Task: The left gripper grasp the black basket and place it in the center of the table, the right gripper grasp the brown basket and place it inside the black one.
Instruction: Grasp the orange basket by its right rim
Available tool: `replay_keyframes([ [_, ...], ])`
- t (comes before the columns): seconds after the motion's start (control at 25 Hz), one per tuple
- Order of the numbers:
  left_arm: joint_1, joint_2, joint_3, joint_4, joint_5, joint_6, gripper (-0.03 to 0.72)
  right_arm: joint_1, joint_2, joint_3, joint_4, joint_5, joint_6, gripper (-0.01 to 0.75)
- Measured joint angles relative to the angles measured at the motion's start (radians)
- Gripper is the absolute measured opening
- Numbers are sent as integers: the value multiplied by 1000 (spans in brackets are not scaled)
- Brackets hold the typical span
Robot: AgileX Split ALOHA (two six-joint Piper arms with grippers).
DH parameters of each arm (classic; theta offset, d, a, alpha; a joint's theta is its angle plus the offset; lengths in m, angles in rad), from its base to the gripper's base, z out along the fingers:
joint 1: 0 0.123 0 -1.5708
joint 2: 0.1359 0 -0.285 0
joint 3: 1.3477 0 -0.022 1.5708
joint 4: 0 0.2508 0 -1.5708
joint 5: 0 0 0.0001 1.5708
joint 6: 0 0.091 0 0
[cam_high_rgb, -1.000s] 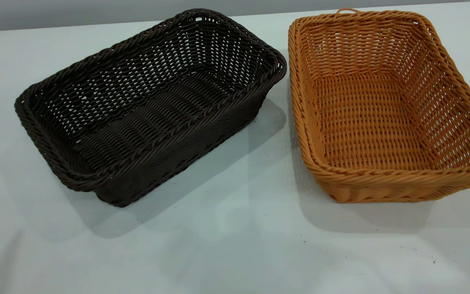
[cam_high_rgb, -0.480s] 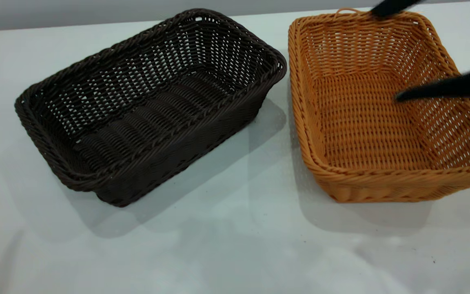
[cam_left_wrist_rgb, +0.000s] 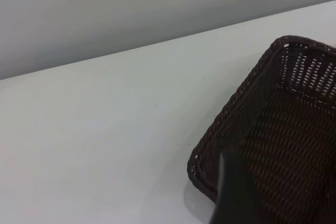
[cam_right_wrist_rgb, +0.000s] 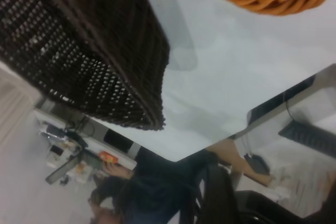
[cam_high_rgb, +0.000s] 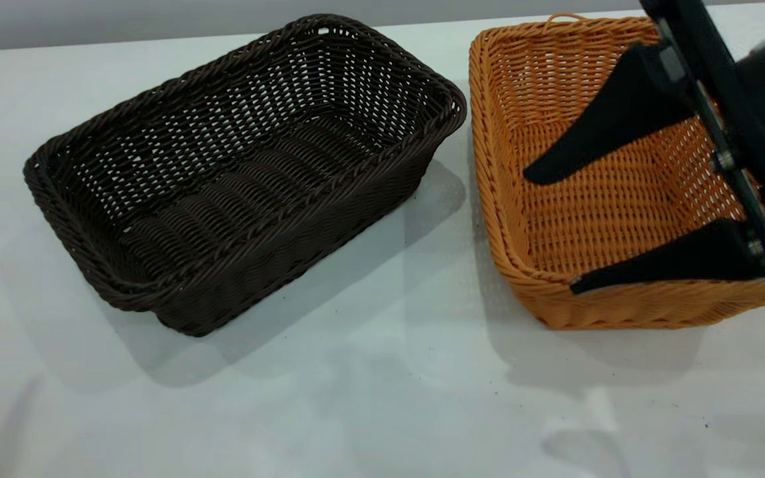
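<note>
On the broad white tabletop, the table (cam_high_rgb: pixel 382 398), the black basket (cam_high_rgb: pixel 243 172), a rectangular very dark woven wicker-style basket, sits left of centre, turned at an angle. Just beside it on the right, apart from it, stands the brown basket (cam_high_rgb: pixel 615 179), a rectangular orange-tan woven basket with a small loop on its far short end. The right gripper (cam_high_rgb: pixel 548 232), a black robot hand with two long tapered fingers on a cross rail, comes in from the right above the brown basket; its fingers are spread wide and hold nothing, one over the interior, the other over the near rim. The left gripper shows only as one dark finger (cam_left_wrist_rgb: pixel 233 192) in the left wrist view, near a corner of the black basket; whether it is spread or closed cannot be told. In the right wrist view a person (cam_right_wrist_rgb: pixel 152 187) in dark clothing sits beyond the table edge.
</note>
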Motion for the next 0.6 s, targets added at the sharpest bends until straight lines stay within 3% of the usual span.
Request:
replay_keyframes([
  [0.6, 0, 0, 0, 1, 1, 0, 384, 0, 125, 0, 41, -134, 17, 478],
])
